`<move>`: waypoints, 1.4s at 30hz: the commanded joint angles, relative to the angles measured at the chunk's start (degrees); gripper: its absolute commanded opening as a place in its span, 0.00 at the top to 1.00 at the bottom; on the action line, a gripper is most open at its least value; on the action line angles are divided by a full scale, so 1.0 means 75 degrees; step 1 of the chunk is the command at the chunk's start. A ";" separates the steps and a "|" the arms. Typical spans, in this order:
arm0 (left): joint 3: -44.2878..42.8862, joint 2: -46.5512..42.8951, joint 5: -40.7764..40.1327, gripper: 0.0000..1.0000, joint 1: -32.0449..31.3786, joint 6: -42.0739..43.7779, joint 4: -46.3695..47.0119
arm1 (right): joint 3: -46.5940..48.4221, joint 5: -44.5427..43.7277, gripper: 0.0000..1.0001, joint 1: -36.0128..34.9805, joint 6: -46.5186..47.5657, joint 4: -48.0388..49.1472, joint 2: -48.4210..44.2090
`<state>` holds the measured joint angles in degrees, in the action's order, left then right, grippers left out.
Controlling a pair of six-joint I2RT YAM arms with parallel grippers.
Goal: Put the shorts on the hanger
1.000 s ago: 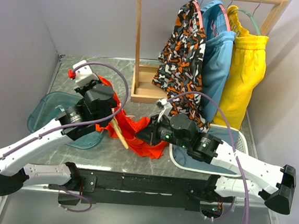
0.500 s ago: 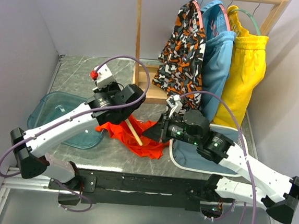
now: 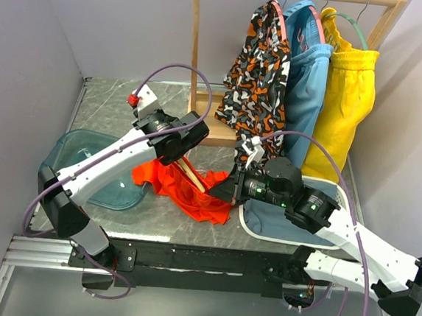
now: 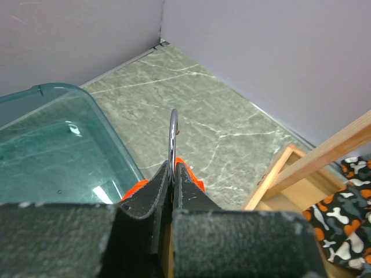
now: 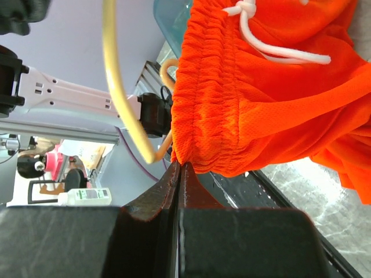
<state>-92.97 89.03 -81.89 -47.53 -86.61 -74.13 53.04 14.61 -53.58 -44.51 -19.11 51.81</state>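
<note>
The orange-red shorts [image 3: 170,185] lie crumpled at the table's front centre. In the right wrist view their gathered waistband [image 5: 211,98] and white drawstring hang above my jaws. My right gripper [image 3: 227,192] [image 5: 181,167] is shut on the waistband's edge. My left gripper [image 3: 179,145] [image 4: 173,169] is shut on the metal hook [image 4: 173,130] of the yellow plastic hanger [image 3: 192,175], whose rim [image 5: 117,87] runs beside the waistband. The hanger's lower part is hidden in the fabric. A bit of orange fabric [image 4: 186,171] shows behind the left fingers.
A wooden rack [image 3: 196,60] at the back holds patterned shorts [image 3: 259,73], blue shorts [image 3: 306,85] and yellow shorts [image 3: 345,103]. Its base [image 4: 290,174] is close on the left gripper's right. A teal bin [image 3: 66,162] sits left. A white basket [image 3: 340,199] sits right.
My left arm has swung right and toward the rack with the hanger, which now slants more to the right over the shorts. My right gripper has shifted slightly right with the waistband, pulling the fabric.
</note>
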 commanded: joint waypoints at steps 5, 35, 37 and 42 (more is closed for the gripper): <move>-0.0237 0.0082 -0.2090 0.99 0.0419 -0.0499 -0.0593 | 0.0967 0.0430 1.00 -0.0016 -0.0088 -0.0603 -0.0463; -0.2054 0.0810 -0.0696 0.99 -0.0178 0.3468 0.0411 | 0.3780 -0.1666 1.00 -0.0063 -0.0465 -0.0627 0.2033; -0.1658 0.0552 -0.0183 0.99 -0.0167 0.4406 0.1347 | 0.3815 -0.1936 1.00 -0.0051 -0.0382 -0.0709 0.2033; 0.0067 -0.1159 0.2148 0.99 -0.0143 0.8325 0.5582 | 0.3897 -0.2241 1.00 -0.0039 -0.0112 -0.0791 0.2068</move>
<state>-97.60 90.89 -77.95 -48.47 -47.70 -55.88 78.83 2.26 -53.87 -48.07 -26.76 67.79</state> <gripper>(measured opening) 0.057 0.008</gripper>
